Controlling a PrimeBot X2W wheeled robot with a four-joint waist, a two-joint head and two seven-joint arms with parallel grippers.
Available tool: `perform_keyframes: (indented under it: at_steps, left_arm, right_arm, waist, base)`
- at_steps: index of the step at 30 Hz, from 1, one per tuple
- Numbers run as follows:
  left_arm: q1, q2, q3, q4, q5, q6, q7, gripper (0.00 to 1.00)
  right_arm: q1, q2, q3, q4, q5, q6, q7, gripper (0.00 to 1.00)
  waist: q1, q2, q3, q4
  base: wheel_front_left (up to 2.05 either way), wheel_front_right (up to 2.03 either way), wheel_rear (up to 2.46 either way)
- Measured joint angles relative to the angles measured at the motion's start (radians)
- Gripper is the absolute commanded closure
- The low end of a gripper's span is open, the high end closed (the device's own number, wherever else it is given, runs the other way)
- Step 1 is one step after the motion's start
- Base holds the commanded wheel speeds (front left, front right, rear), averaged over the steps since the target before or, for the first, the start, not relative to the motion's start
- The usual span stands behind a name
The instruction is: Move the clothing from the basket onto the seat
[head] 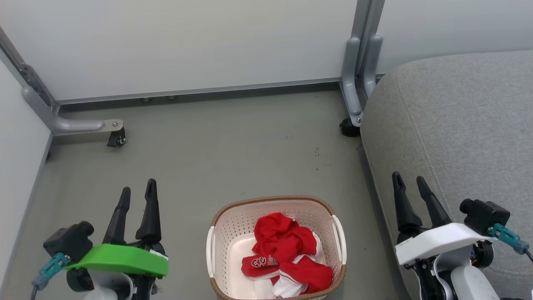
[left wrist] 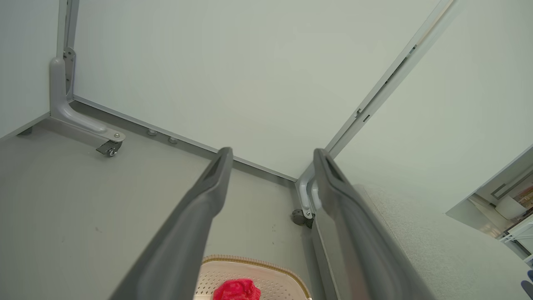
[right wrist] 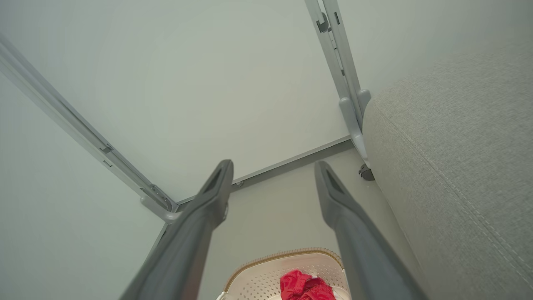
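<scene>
Left gripper (head: 138,186), lower left of head view: two long dark fingers, tapered to rounded tips. Green cover (head: 120,258), bright and curved, sat across base. Black camera block (head: 68,241) carried teal connector (head: 52,267) and thin grey cable.

Right gripper (head: 409,177), lower right: same dark fingers, but white cover (head: 437,241). Second black block (head: 485,214) had teal plug (head: 506,235). Pale forearm (head: 470,285) showed below.

Wrist views: fingers (left wrist: 200,216) looked matte grey, with recessed groove near tip.

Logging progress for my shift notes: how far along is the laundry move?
Done: nothing; the clothing lies in the basket, none on the visible seat. In hand: nothing; left end effector and right end effector are open and empty. Left: moving every garment.
</scene>
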Motion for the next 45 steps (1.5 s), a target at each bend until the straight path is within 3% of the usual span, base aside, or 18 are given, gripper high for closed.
perform_keyframes:
  at_steps: [45]
  left_arm:
    - [0.001,-0.002,-0.029,0.073,0.398,-0.001,-0.101,0.00]
  right_arm:
    - [0.007,-0.002,0.016,0.012,-0.366,0.000,-0.042,0.00]
  waist:
    - [0.0000,0.0000,0.010,0.002]
  base:
    - [0.00,0.00,0.00]
